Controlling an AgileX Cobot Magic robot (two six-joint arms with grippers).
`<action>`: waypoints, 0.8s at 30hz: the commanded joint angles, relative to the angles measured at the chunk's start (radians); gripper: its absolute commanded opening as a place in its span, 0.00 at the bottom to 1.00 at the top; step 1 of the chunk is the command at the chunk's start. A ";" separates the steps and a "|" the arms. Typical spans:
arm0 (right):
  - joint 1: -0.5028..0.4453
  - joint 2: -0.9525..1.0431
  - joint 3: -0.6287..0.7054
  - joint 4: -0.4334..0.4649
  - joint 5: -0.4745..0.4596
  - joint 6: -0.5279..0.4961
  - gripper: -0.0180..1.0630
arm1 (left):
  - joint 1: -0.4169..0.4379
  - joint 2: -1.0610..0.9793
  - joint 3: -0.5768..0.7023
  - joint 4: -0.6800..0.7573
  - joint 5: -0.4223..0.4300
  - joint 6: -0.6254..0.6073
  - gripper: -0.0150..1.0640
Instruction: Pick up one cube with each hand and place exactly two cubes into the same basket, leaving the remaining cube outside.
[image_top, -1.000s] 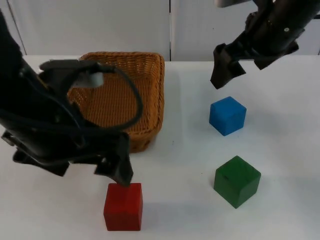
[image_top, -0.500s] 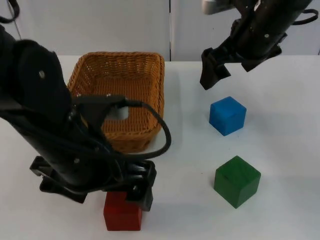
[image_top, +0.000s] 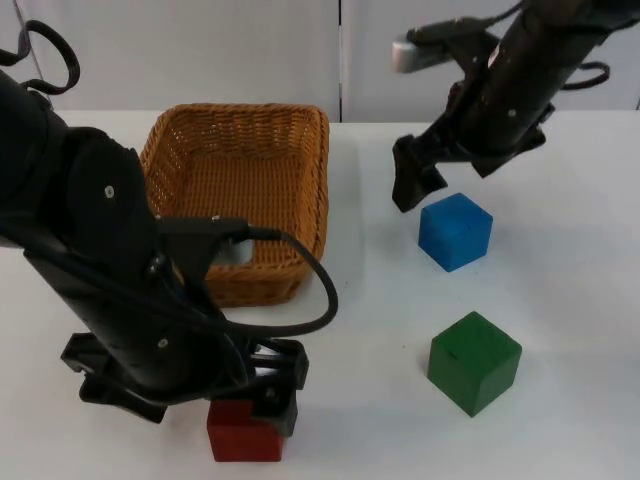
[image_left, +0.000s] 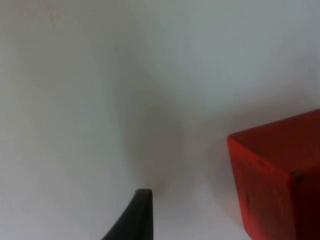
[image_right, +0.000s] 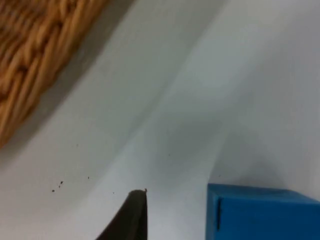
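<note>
A red cube (image_top: 243, 440) lies at the table's front, partly under my left gripper (image_top: 264, 408), which hangs open just above it. In the left wrist view the red cube (image_left: 280, 175) sits beside one black fingertip (image_left: 141, 212), apart from it. A blue cube (image_top: 455, 231) rests at the right. My right gripper (image_top: 408, 190) hovers open just off its upper-left corner, touching nothing. The right wrist view shows the blue cube (image_right: 260, 212) close to a fingertip (image_right: 136, 215). A green cube (image_top: 474, 362) stands alone at the front right.
A brown wicker basket (image_top: 240, 112) stands at the back left with nothing in it; its woven wall (image_right: 35, 55) shows in the right wrist view. The left arm's bulk hides the table in front of the basket. Bare white table lies between the cubes.
My left arm swung right and forward, bringing its gripper down over the red cube. The right gripper dropped and shifted left toward the blue cube. The cubes have not moved.
</note>
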 joint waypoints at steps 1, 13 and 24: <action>-0.004 0.015 -0.007 -0.011 -0.025 0.034 0.98 | -0.007 0.001 -0.004 0.004 -0.020 -0.010 0.95; -0.013 0.045 -0.007 -0.076 -0.055 0.120 0.98 | -0.007 0.001 -0.004 0.004 -0.052 -0.012 0.95; -0.013 0.095 -0.007 -0.047 -0.051 0.111 0.98 | -0.007 0.001 -0.004 0.004 -0.069 -0.012 0.95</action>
